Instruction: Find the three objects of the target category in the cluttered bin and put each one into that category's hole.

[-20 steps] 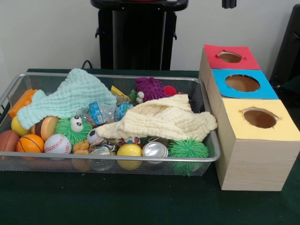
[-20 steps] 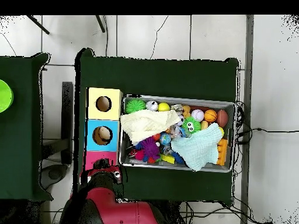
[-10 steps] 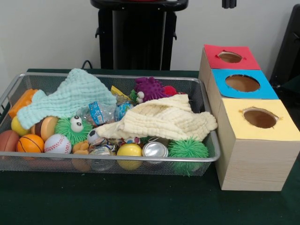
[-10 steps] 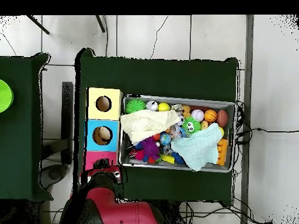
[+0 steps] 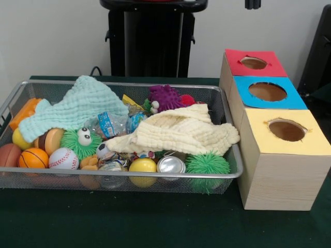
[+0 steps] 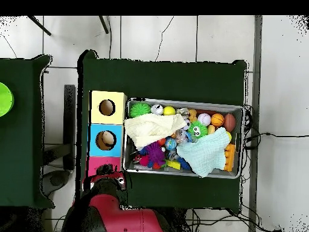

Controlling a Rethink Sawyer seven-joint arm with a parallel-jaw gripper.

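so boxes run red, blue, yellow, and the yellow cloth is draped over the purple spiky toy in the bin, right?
Not quite. In the front view the yellow cloth lies in front of the purple spiky toy, which shows uncovered behind it. The box order red, blue, yellow is right.

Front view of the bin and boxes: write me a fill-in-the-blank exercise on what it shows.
1. The wire bin holds two cloths: a mint green one and a pale ____ one.
2. Of the three boxes, the one nearest the camera has a ____ top.
3. The blue-topped box stands between the yellow-topped box and the ____-topped box.
4. The baseball lies right beside a small orange ____.

Missing words: yellow; yellow; red; basketball
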